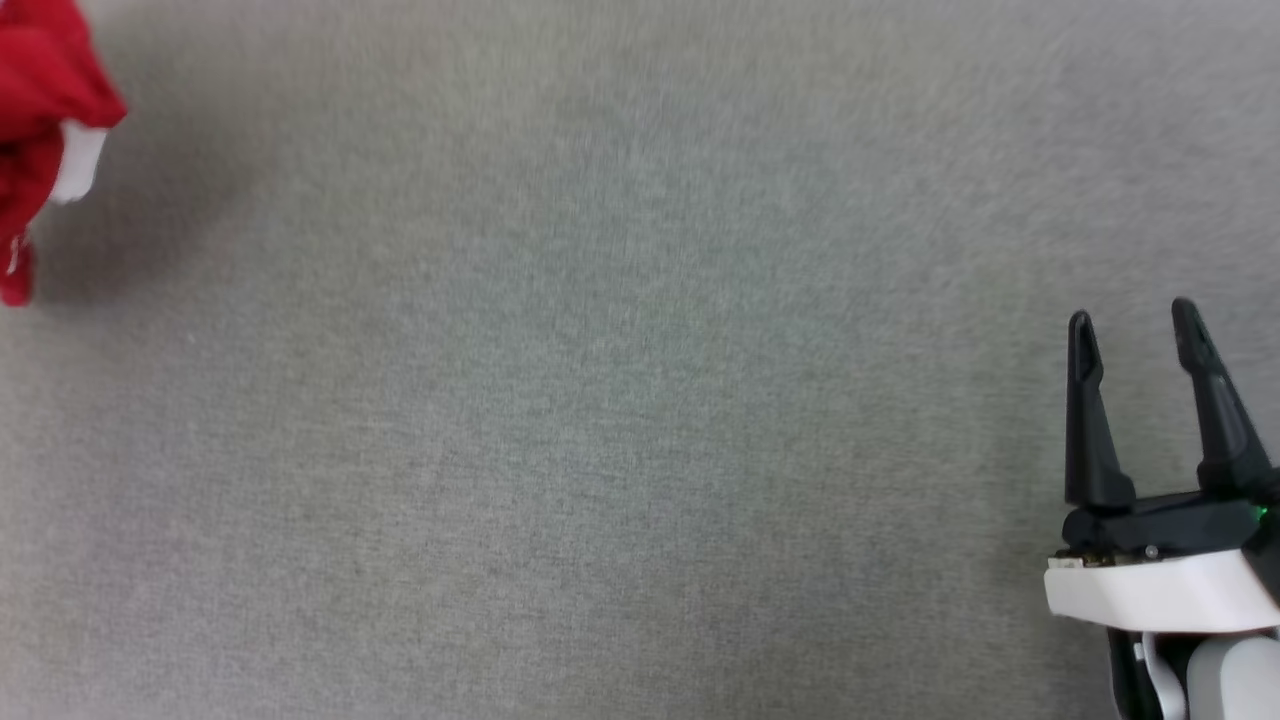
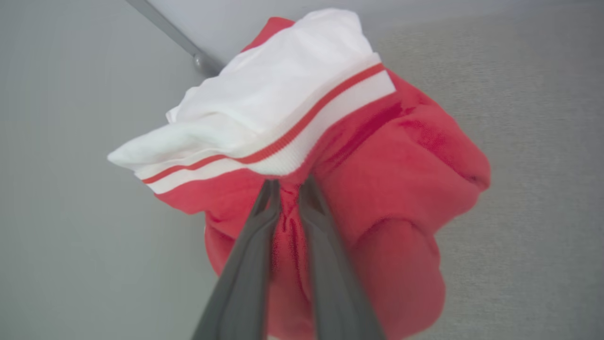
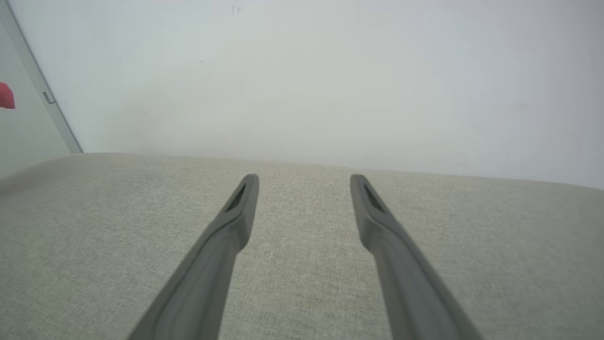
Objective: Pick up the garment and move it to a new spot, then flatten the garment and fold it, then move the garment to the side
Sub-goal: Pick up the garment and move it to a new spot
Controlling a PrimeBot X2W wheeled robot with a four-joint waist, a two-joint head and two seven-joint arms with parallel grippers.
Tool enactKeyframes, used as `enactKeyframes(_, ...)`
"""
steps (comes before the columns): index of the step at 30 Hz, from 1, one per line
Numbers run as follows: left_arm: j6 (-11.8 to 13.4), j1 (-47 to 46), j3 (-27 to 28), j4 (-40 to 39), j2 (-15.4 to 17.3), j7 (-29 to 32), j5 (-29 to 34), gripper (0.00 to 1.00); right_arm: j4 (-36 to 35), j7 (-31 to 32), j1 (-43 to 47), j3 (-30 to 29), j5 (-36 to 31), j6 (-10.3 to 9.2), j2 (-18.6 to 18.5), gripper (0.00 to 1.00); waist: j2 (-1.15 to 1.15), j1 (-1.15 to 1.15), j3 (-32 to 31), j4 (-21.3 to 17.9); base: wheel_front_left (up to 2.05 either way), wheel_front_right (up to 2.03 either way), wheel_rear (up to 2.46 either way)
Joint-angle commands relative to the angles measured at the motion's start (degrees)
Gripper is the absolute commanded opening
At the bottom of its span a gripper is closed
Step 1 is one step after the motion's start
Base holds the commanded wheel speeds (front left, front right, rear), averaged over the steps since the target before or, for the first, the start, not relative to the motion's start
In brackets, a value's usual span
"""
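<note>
just one garment (image 2: pixel 401 189), in left end effector (image 2: pixel 288 183)

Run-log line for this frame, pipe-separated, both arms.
stage: pick-up | left gripper: jaws shut on garment, bunched | right gripper: jaws open, empty, over grey surface | fold: not started

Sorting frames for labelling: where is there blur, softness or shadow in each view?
Head view: garment smeared at the left edge, soft shadow beside it on the grey cloth, right pincer crisp. Left wrist view: striped trim fairly sharp, left pincer soft near the lens. Right wrist view: cloth weave clear, even light, no glare.
</note>
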Motion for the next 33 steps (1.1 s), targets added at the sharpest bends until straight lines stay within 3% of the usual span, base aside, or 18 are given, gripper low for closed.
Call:
enactKeyframes(1, 0.0, -1.0, -0.7, -1.1, -0.1, 0.3, 0.4, 0.0, 0.4, -0.1, 1.0, 0.1, 0.6, -0.02, 0.1, 1.0, 0.0, 0.0, -3.0, -0.8, 0.0, 0.0, 0.0)
enactKeyframes(6, 0.0, -5.3, -5.8, -7.8, -1.8, 1.6, 1.6, 0.0, 1.6, -0.1, 2.2, 0.6, 1.8, -0.02, 0.1, 1.0, 0.0, 0.0, -6.8, -3.0, 0.0, 0.0, 0.0)
enactKeyframes(16, 0.0, -11.6, -17.1, -13.8, -9.1, 2.5, 1.1, 0.0, 2.8, -0.1, 4.5, 1.2, 3.8, -0.02, 0.1, 1.0, 0.0, 0.0, -11.4, -11.0, 0.0, 0.0, 0.0)
enactKeyframes(33, 0.0, -8.2, -41.2, -12.3, -21.8, -2.1, -3.3, 0.0, 3.1, -0.1, 4.1, 1.7, 5.8, -0.02, 0.1, 1.0, 0.0, 0.0, -7.6, -22.2, 0.0, 0.0, 0.0)
